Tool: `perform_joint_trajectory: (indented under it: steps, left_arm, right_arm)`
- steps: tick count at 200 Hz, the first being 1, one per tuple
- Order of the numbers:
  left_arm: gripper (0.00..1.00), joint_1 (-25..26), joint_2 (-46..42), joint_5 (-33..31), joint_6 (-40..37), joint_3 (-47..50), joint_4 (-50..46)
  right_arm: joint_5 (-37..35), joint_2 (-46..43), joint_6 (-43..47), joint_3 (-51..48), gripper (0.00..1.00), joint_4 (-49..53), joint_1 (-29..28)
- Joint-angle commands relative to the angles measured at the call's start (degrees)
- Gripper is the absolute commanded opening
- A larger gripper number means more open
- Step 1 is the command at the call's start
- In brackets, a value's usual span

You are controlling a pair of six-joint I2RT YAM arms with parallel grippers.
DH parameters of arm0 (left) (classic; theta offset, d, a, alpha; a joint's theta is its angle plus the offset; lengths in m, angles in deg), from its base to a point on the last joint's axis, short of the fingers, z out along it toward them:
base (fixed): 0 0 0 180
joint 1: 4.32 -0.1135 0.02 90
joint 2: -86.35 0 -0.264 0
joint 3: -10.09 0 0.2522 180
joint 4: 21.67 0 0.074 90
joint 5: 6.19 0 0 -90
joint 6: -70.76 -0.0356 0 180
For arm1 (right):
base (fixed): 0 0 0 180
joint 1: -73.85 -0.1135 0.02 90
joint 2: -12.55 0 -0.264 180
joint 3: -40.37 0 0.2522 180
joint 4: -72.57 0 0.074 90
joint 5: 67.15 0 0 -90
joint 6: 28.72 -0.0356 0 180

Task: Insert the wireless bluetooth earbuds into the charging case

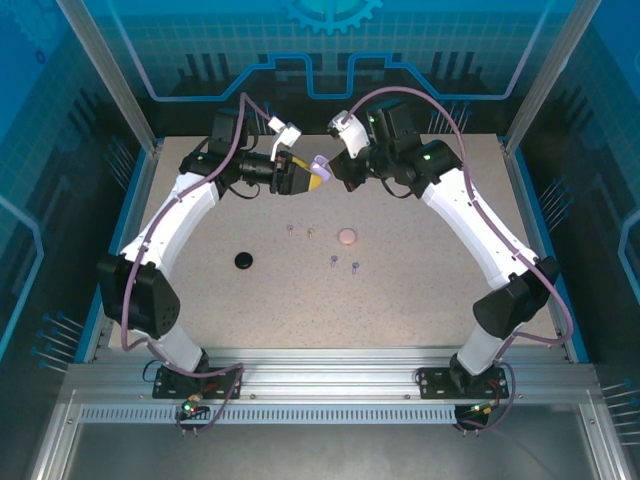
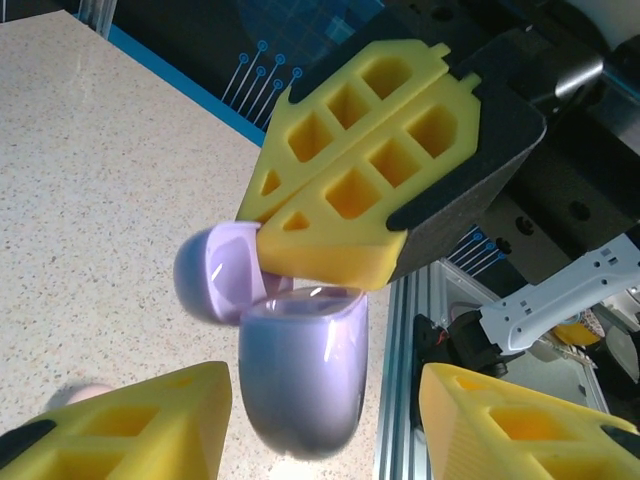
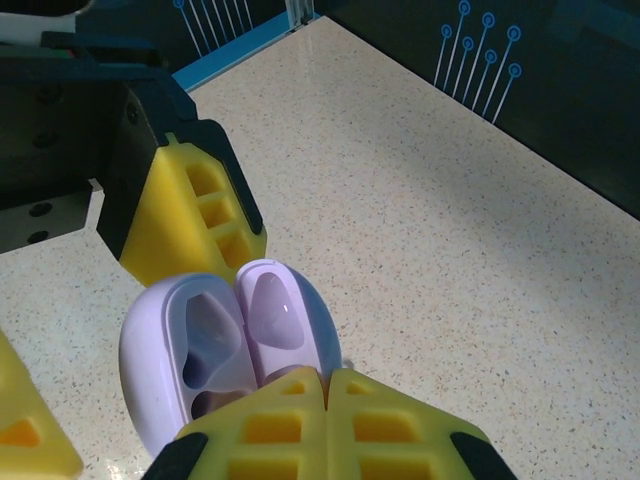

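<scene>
Nearest, my left hand (image 2: 325,375) hung open astride the purple case (image 2: 300,395), while my right hand (image 3: 326,385) pinched its lid (image 3: 275,308). Both purple earbuds (image 1: 332,262) lay loose on the table (image 1: 420,290) below. Handover step, I judged; next, close left, then fetch a bud.

A purple charging case (image 3: 215,350) is raised in the air at the back, lid hinged open, its two sockets apparently empty. On the table (image 1: 420,300), two pale pink earbuds (image 1: 290,229) and two purple earbuds (image 1: 332,262) lie near a closed pink case (image 1: 346,237). A black case (image 1: 244,260) sits farther left.
</scene>
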Motion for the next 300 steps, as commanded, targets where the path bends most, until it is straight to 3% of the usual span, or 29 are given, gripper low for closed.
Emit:
perform_joint_trajectory:
  steps: [1,128,146,159,187,222,261,300]
  left_arm:
    - [0.52,-0.44,0.71,3.43,-1.92,-2.39,-1.83]
    - [0.28,-0.38,1.72,6.84,-2.28,-3.18,-2.00]
    - [0.28,-0.44,1.75,6.93,-2.20,-3.09,-1.60]
    - [0.36,-0.43,1.68,6.98,-2.13,-3.05,-1.29]
    - [0.42,-0.57,1.33,6.72,-2.15,-3.35,-0.93]
    - [0.43,-0.95,1.02,6.74,-1.59,-3.44,0.19]
    - [0.41,-1.24,0.89,7.01,-1.57,-3.27,0.23]
    - [0.29,-1.28,0.80,8.11,-1.37,-2.55,0.59]
  right_arm:
    - [0.95,0.84,-0.04,2.25,0.00,1.33,-1.01]
    - [1.10,1.98,0.71,4.83,0.00,3.58,-1.27]
    - [1.01,2.19,0.77,5.29,0.00,3.58,-1.45]
    - [1.06,2.50,0.94,5.91,0.00,4.09,-1.60]
    - [0.34,2.90,1.60,6.85,0.00,5.33,-1.87]
    - [-0.19,2.52,1.88,6.50,0.00,5.60,-1.88]
    - [-0.47,2.40,1.86,6.14,0.00,5.52,-1.83]
    - [-0.48,2.37,1.42,6.06,0.00,4.85,-1.90]
